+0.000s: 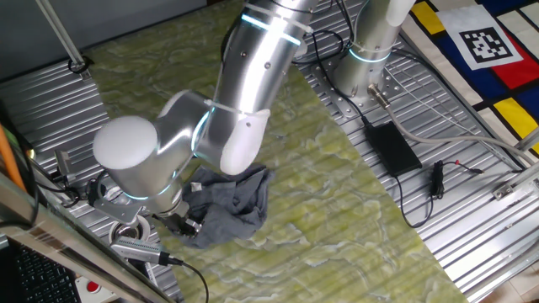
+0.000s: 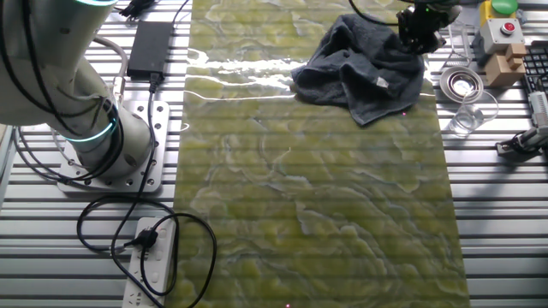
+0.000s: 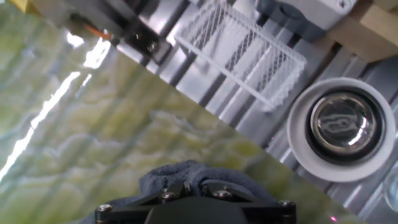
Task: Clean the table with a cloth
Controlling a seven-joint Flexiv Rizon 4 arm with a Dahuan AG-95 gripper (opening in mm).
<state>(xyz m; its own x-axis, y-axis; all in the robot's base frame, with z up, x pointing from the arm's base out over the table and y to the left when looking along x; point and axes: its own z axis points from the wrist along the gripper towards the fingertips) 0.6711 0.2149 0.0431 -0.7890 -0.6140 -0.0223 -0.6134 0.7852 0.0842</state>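
Note:
The blue-grey cloth [image 1: 234, 202] lies bunched on the yellow-green marbled table [image 1: 337, 194] near its edge. In the other fixed view the cloth [image 2: 364, 68] sits at the table's [image 2: 308, 188] far right corner, with a small pale tag showing. My gripper [image 2: 419, 30] is down at the cloth's edge, next to the ribbed metal panel. In the hand view the fingers [image 3: 174, 190] are close together with a fold of cloth [image 3: 193, 173] bunched round them, over the table [image 3: 93, 137]. The gripper [image 1: 187, 223] is partly hidden under the arm's joint housing.
A steel bowl in a white ring [image 3: 341, 124] and a white mesh basket [image 3: 242, 53] stand on the metal panel just beyond the table edge. A clear glass [image 2: 467, 115] and a button box [image 2: 501, 26] are nearby. A black power adapter [image 2: 150, 43] and a power strip [image 2: 150, 257] lie beside the robot base [image 2: 103, 145].

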